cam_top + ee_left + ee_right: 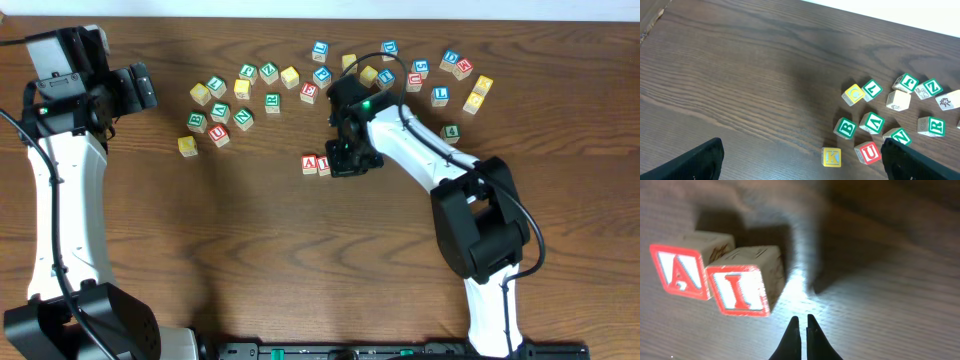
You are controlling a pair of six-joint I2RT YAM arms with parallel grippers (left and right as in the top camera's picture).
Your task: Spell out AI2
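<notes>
Right hand (802, 321): black tapered fingertips pressed together, pinching nothing, low over the wood-grain surface (890, 295) just beside the I block (740, 290). I block touches A block (679, 272); both are red-bordered wooden cubes. I see left hand (805, 162) spread wide, well apart, near loose blocks (870, 122).

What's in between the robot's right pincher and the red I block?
Nothing but bare table. The right wrist view shows the shut right gripper near the I block, with only lit wood between them.
</notes>
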